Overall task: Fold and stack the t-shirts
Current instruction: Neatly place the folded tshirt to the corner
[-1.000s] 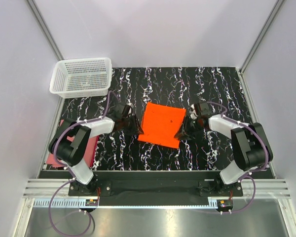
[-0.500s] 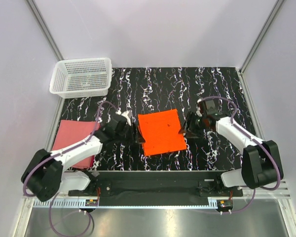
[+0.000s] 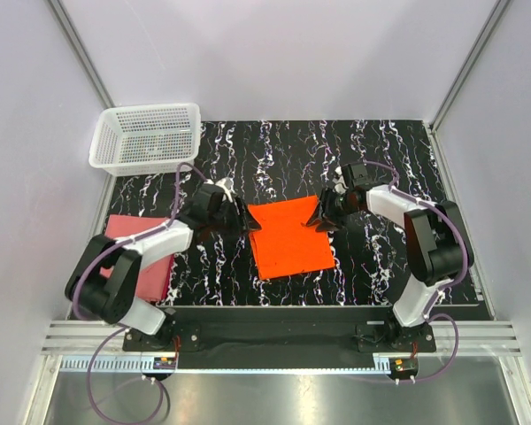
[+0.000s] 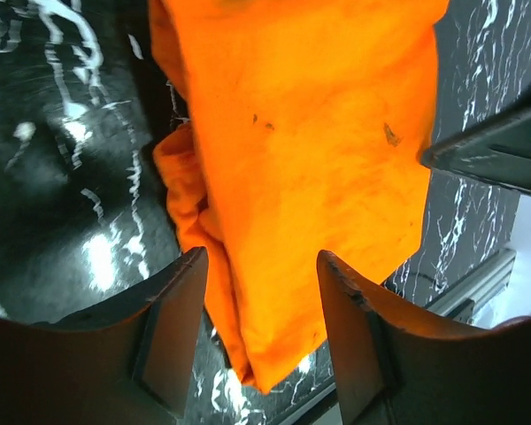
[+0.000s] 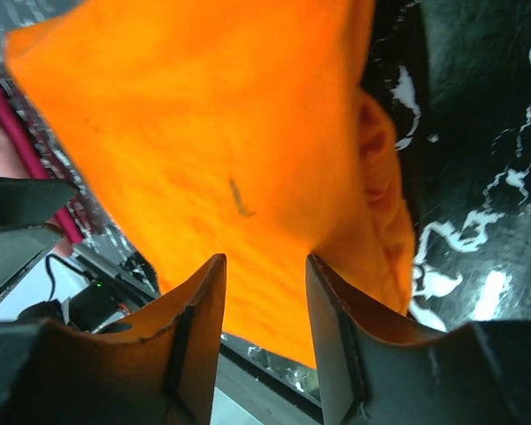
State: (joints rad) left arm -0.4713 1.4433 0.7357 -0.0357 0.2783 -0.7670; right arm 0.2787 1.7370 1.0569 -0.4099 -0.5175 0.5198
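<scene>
While both arms reach in from either side, I see the orange t-shirt point(image 3: 288, 241) lying folded in the middle of the table point(image 3: 385, 155). The left gripper point(image 3: 239, 221) is at its far-left corner, the right gripper point(image 3: 321, 217) at its far-right corner. Wrist cams, both sides: fingers parted a fair way, orange cloth showing in the gap, nothing pinched. The pink-red t-shirt point(image 3: 128, 230) lies flat at the left edge, nearer me than the basket point(image 3: 150, 109).

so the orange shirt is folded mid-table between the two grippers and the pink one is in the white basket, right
No: the pink-red shirt lies on the table at the left, not in the white basket, as the top view shows. The orange shirt is folded mid-table between the left gripper and right gripper.
</scene>
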